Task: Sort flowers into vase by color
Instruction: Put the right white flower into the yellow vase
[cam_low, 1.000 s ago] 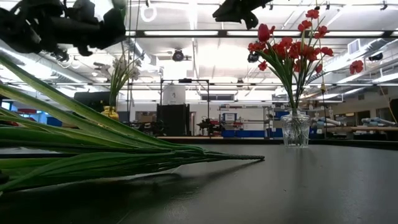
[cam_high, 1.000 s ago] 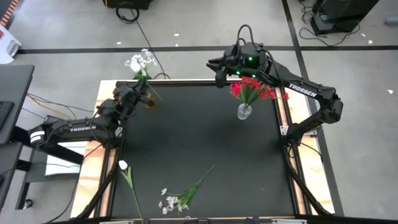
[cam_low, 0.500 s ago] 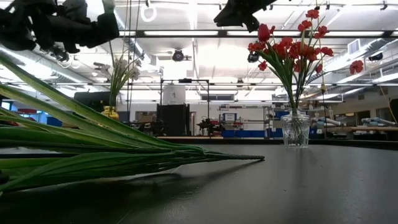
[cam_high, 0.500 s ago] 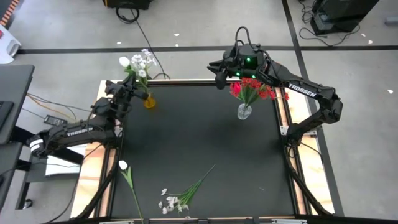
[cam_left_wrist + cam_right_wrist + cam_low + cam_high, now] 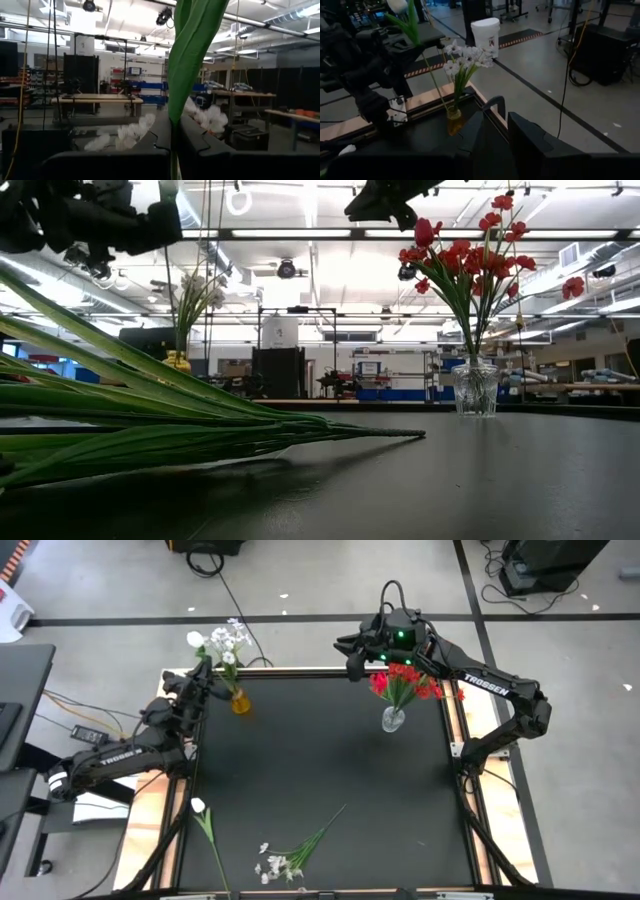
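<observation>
My left gripper is at the table's far-left corner, shut on a white-bloomed flower beside the yellow vase, which holds white sprigs. In the left wrist view a green leaf rises between my fingers. My right gripper hovers with a narrow gap between its fingers, left of the clear vase of red flowers. A white flower and a white sprig lie flat near the table's near edge. My left gripper pinches the white flower's thin green stem between its two fingers, just below a leaf. The fingers reach out about level, across the stem. The bloom stands above the fingers, and the stem slants down toward the yellow vase. Whether its end is inside, I cannot tell.
The black mat is bare in its middle. Long green stems and leaves lie across the low view's foreground. Wooden table edges frame the mat, and the floor with cables lies beyond the far edge.
My left gripper has moved from beside the yellow vase toward the table's left edge and somewhat up, still shut on the white flower. The bloom has come clear of the vase's white sprigs and now stands to their left.
</observation>
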